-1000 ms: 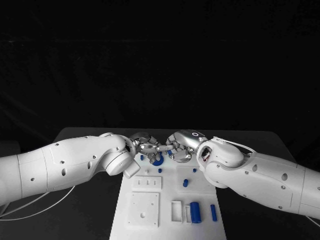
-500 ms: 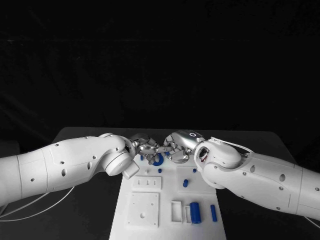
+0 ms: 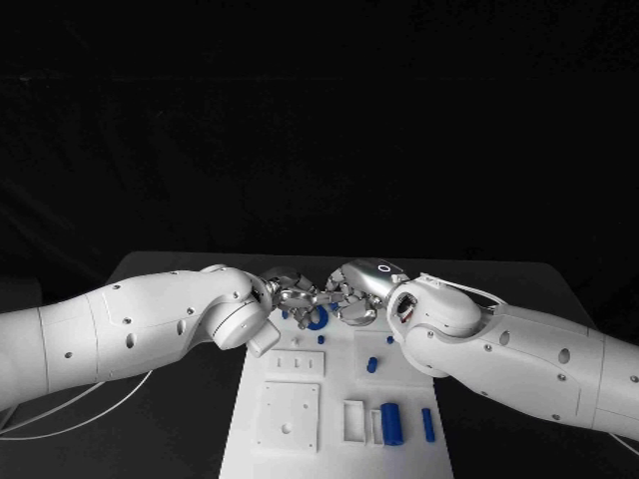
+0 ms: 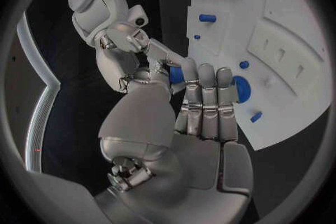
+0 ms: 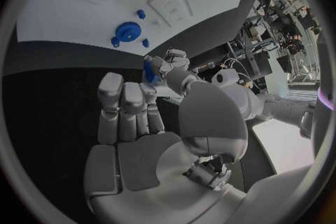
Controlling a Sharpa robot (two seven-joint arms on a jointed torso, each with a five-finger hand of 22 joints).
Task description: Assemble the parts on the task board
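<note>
In the head view, the two white arms meet over the far end of the white rectangular task board (image 3: 326, 399), just below the centre of the frame. The silver left hand (image 3: 286, 288) and the silver right hand (image 3: 354, 291) face each other, fingertips touching around a small blue plastic part (image 3: 324, 292). The left wrist view shows that small blue part (image 4: 176, 74) sitting between the fingertips of both hands, with the left hand's (image 4: 183, 123) fingers straight and close together behind it. In the right wrist view the same part (image 5: 149, 70) sits between the right hand's (image 5: 150, 140) own thumb and fingertips. Both hands are at the part; which one carries the weight I cannot tell.

Below the hands, a round blue gear (image 3: 316, 319) lies on the upper part of the board, with small blue pegs (image 3: 319, 339) near it. A short blue cylinder (image 3: 371, 364) lies right of the board's centre. In the lower part of the frame, a larger dark blue cylinder (image 3: 388, 423) lies in a recessed slot, and a thin blue rod (image 3: 426, 424) lies just to its right. The board rests on the black worktop (image 3: 176, 419), where thin white cables (image 3: 46, 414) trail under the left arm at the lower left.
</note>
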